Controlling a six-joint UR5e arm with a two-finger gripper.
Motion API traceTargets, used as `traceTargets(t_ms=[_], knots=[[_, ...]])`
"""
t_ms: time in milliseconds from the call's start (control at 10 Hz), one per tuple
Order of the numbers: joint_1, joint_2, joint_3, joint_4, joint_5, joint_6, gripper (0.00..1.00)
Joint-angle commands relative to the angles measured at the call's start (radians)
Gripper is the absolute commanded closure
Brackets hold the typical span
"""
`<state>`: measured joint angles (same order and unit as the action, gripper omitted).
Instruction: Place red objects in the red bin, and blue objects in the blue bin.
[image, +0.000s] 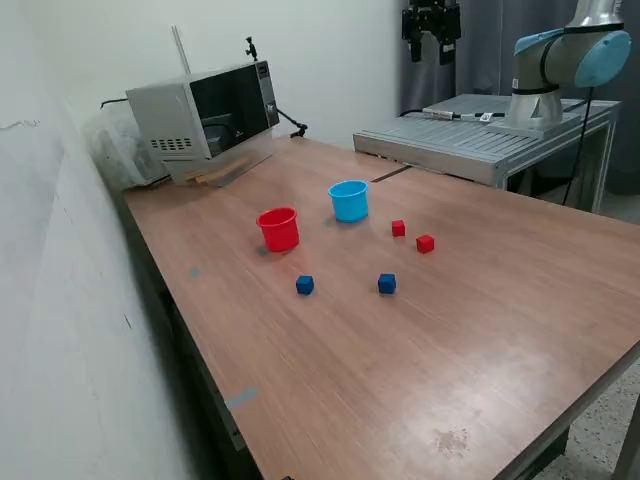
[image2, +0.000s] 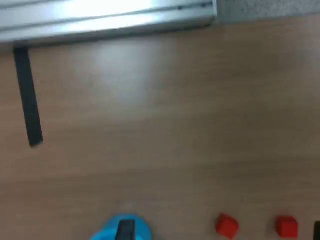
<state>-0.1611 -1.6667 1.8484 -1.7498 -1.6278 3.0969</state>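
Red cup: small, round, slightly tapered, upright and open-topped, left of centre in the exterior view.
Blue cup: same shape in light blue, upright, up and right of the red cup and apart from it; in the wrist view only its rim shows at the bottom edge, partly behind a dark fingertip.
Red cubes: two small solid cubes right of the blue cup, one near it, the other just down and right of the first, not touching; both also sit low in the wrist view.
Blue cubes: two dark blue cubes below the cups, one under the red cup, the other to its right, well apart.
Gripper: hangs high at the top of the exterior view, above the grey metal platform, fingers apart and empty.
Table: brown wood; all cups and cubes lie in its middle, away from every edge.
Open room: wide bare wood across the lower and right parts of the exterior view.
Edges: left edge runs along a white wall; a microwave stands at the upper left corner; the platform borders the top right.
Black strip: a dark band on the wood at the left of the wrist view.
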Motion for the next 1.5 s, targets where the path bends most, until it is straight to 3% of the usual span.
traceTargets(t_ms=[0,100,400,500,700,900,1100,1300,1400], knots=[[0.154,0.175,-0.212,-0.073,-0.048,-0.004,0.0],[0.191,0.203,-0.248,-0.074,-0.079,-0.003,0.0],[0.239,0.243,-0.206,-0.164,-0.06,-0.023,0.0],[0.229,0.275,-0.178,-0.2,-0.032,-0.053,0.0],[0.181,0.356,-0.109,-0.301,0.055,-0.073,0.0],[0.149,0.47,-0.042,-0.445,0.182,0.026,0.0],[0.146,0.475,-0.018,-0.478,0.186,0.22,0.0],[0.115,0.485,0.0,-0.548,0.183,0.255,0.0],[0.115,0.487,0.015,-0.568,0.16,0.252,0.0]])
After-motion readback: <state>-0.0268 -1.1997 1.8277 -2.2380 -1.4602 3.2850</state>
